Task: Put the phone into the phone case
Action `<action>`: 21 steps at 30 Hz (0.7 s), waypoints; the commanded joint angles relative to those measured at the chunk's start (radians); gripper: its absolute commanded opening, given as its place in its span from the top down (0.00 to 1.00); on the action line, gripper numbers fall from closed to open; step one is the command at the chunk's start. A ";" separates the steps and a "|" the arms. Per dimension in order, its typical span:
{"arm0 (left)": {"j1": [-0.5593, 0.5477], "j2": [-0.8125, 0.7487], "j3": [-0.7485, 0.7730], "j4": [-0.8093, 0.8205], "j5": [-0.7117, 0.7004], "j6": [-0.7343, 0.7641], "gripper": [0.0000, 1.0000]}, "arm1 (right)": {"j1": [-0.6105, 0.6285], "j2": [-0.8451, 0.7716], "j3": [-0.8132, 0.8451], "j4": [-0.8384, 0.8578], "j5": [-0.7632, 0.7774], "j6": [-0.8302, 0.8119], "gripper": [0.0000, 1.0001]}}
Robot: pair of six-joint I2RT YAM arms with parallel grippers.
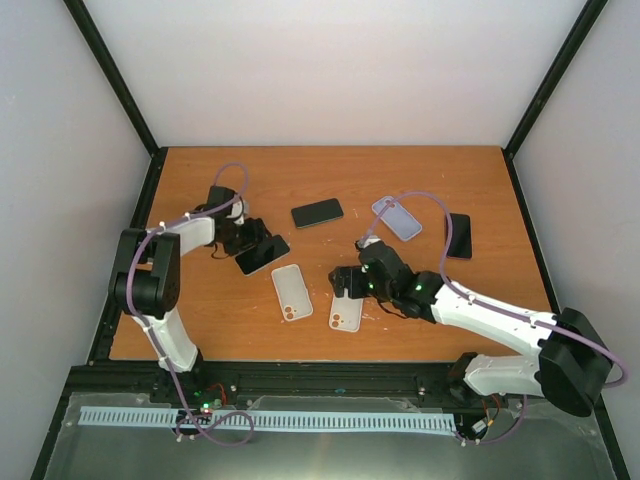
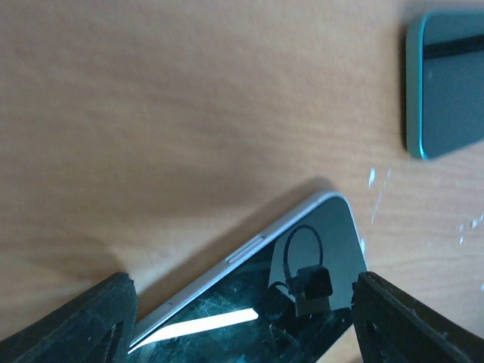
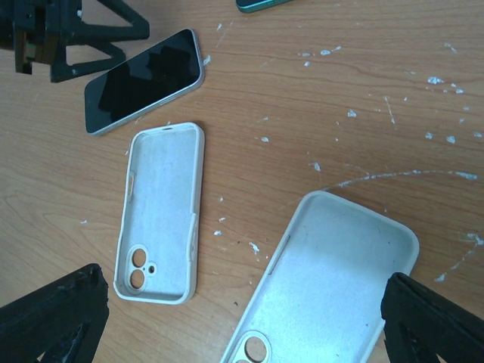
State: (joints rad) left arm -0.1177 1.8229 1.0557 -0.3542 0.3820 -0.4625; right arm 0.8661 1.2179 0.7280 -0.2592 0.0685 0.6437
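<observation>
Top camera overlooks whole table; both wrist cameras look down close, sharing one phone

Left claw low, jaws spread wide; right claw tilted down, jaws wide apart.

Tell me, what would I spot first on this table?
Two empty white cases lie face up in the middle of the wooden table: the left case and the right case. The right pincer is open just above the right one. Over at the left, the left pincer stands wide on either side of a dark phone.
</observation>
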 commanded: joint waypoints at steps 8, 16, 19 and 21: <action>-0.195 -0.077 -0.169 -0.110 -0.103 -0.118 0.23 | -0.004 -0.060 -0.045 -0.018 0.018 0.015 0.04; -0.300 -0.012 -0.089 -0.163 -0.240 -0.103 0.24 | -0.004 -0.059 -0.053 -0.020 0.014 0.014 0.05; -0.332 0.012 -0.034 -0.184 -0.280 -0.062 0.21 | -0.003 -0.050 -0.052 -0.014 0.010 0.018 0.05; -0.357 0.021 -0.004 -0.200 -0.313 -0.031 0.17 | -0.003 -0.045 -0.052 -0.014 0.009 0.020 0.06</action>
State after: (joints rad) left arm -0.4255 1.7679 1.0260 -0.4458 0.1562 -0.5419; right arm 0.8661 1.1713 0.6853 -0.2745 0.0708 0.6529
